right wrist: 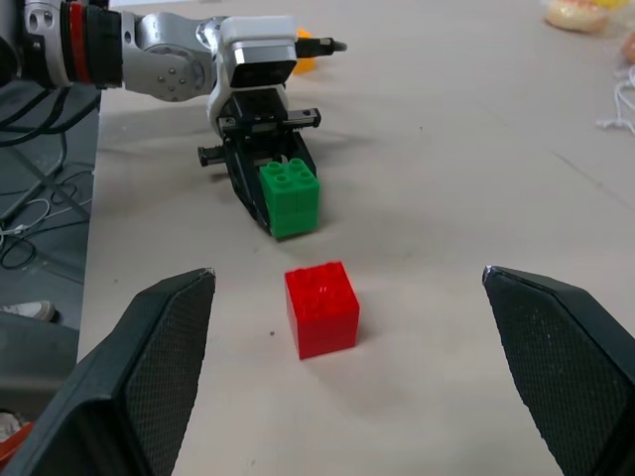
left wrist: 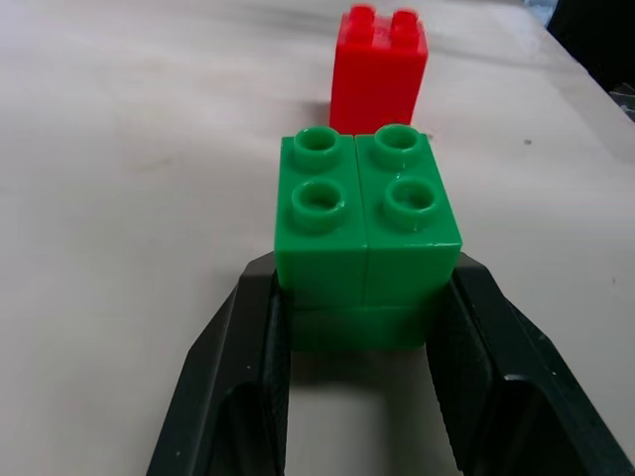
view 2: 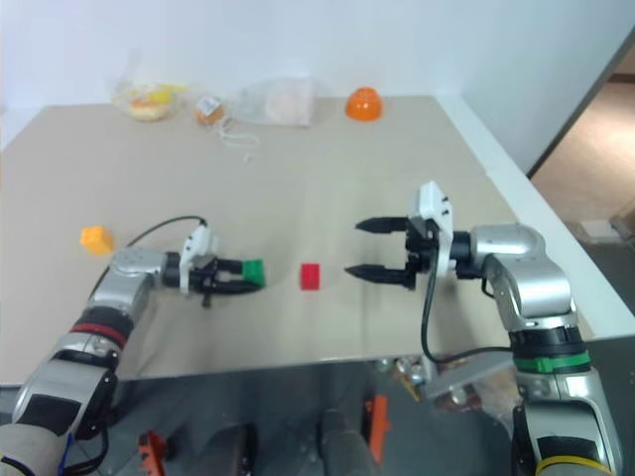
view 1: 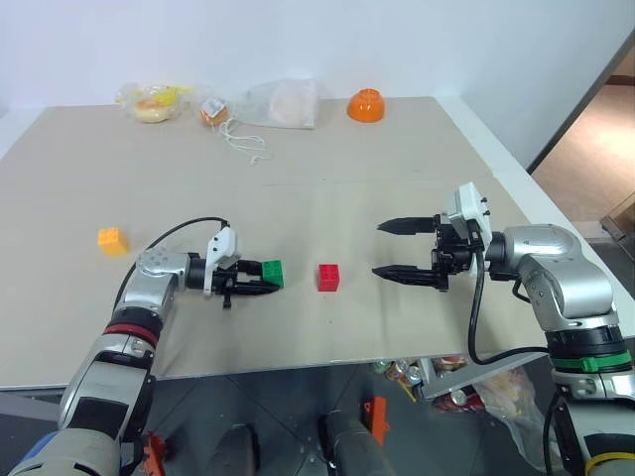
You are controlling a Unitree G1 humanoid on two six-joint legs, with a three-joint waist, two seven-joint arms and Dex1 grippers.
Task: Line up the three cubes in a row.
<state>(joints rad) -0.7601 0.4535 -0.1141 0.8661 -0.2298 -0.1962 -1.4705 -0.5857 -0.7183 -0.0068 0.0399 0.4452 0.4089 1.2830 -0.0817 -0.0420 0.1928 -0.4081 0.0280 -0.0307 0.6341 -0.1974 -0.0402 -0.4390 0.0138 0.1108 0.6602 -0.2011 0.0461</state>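
Green cube (left wrist: 365,223) studs up, clamped in left gripper (view 1: 260,280); red cube (view 1: 328,277) beside.

The two head views look forward and down over the counter (view 1: 327,149) from nearly one spot, while each wrist view looks low along its own claw from opposite ends, both sharing the green cube (left wrist: 362,228) and red cube (right wrist: 321,307).

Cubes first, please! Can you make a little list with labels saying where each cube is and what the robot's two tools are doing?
green cube: gripped in the left tool, resting on the table
red cube: on the table, close beside the green one, not touching
yellow-orange cube: alone, far over on the robot's left
right tool: wide open, holding nothing, facing the red cube
row: not finished yet
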